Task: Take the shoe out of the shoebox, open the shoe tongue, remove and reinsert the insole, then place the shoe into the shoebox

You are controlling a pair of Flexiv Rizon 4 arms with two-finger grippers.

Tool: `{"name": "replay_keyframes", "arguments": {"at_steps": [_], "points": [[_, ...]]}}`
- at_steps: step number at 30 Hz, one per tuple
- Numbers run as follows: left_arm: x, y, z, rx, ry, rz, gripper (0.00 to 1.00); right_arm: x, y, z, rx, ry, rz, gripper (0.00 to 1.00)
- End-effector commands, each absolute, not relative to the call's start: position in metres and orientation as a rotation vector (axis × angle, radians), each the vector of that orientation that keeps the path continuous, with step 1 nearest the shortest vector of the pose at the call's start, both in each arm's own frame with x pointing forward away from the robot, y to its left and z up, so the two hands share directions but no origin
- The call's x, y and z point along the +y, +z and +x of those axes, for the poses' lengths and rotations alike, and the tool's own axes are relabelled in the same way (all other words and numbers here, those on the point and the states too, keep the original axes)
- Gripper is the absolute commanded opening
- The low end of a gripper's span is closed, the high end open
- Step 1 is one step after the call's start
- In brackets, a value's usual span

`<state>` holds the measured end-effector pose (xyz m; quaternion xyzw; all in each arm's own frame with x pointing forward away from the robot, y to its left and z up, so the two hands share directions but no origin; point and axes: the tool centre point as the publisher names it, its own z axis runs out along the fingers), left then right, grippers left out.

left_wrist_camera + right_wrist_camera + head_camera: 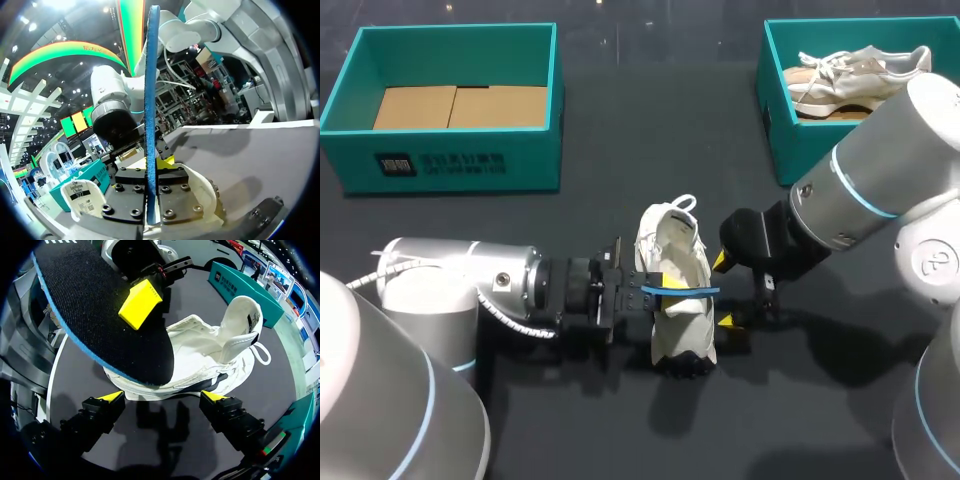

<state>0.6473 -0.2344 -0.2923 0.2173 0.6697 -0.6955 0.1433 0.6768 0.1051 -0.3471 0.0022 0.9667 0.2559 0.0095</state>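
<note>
My left gripper (655, 288) clamps the insole (75, 305) over the white shoe (220, 355); my right gripper (164, 397), jaws apart, sits just right of it.

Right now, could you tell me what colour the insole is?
The insole is black with a blue edge, best seen in the right wrist view.

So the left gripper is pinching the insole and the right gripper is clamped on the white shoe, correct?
Not quite. The right gripper is open, its fingers short of the white shoe and not touching it, as the right wrist view shows. The left gripper does pinch the insole.
</note>
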Motion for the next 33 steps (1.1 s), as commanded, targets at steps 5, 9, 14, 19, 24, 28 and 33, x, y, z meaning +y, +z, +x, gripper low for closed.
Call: {"name": "replay_keyframes", "arguments": {"at_steps": [5,9,14,19,24,28,33], "points": [[-0.235,-0.307,0.655,1.929,-1.99,0.629,0.0,0.106,-0.348,0.677,3.019,0.797,0.008,1.0],[-0.235,-0.314,0.658,1.941,-1.967,0.628,0.0,0.106,-0.348,0.677,3.019,0.797,0.008,1.0],[-0.233,-0.323,0.663,1.954,-1.932,0.618,0.0,0.106,-0.348,0.677,3.019,0.797,0.008,1.0],[-0.232,-0.329,0.669,1.966,-1.888,0.592,0.0,0.106,-0.348,0.677,3.019,0.797,0.008,1.0],[-0.232,-0.333,0.673,1.998,-1.84,0.554,0.0,0.106,-0.348,0.677,3.019,0.797,0.008,1.0],[-0.232,-0.331,0.673,2.007,-1.833,0.538,0.0,0.106,-0.348,0.677,3.019,0.797,0.008,1.0],[-0.233,-0.323,0.669,2.005,-1.856,0.522,0.13,0.106,-0.348,0.677,3.019,0.797,0.008,1.0]]}}
